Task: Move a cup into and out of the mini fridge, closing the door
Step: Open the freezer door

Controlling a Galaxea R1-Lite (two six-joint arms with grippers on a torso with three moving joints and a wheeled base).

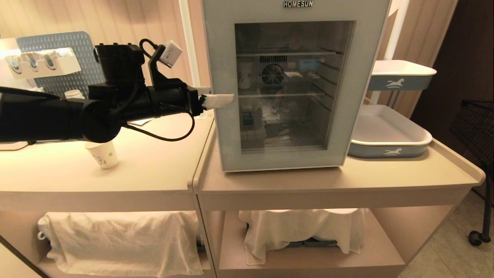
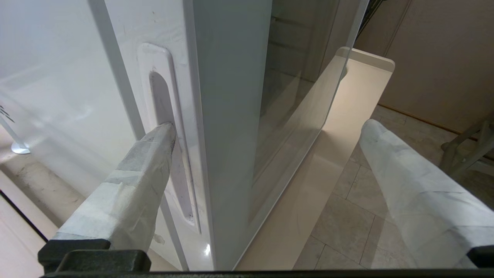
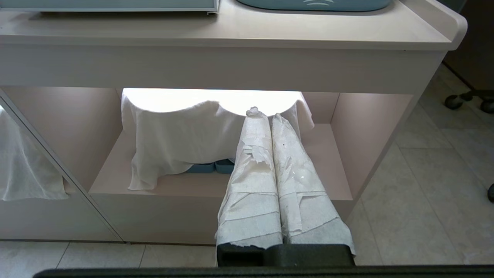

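Your left pincer (image 2: pixel 266 139) spread wide at mini fridge (image 1: pixel 293 85) left edge, straddling door (image 1: pixel 227 127) edge; one fingertip (image 2: pixel 164 133) in side handle recess (image 2: pixel 164 112). Door shut. Cup (image 1: pixel 103 154) on tabletop (image 1: pixel 154 166), behind and below pincer. Right pincer (image 3: pixel 270 116) closed, empty, low before shelf.

Shut door (image 1: pixel 285 88) across fridge interior
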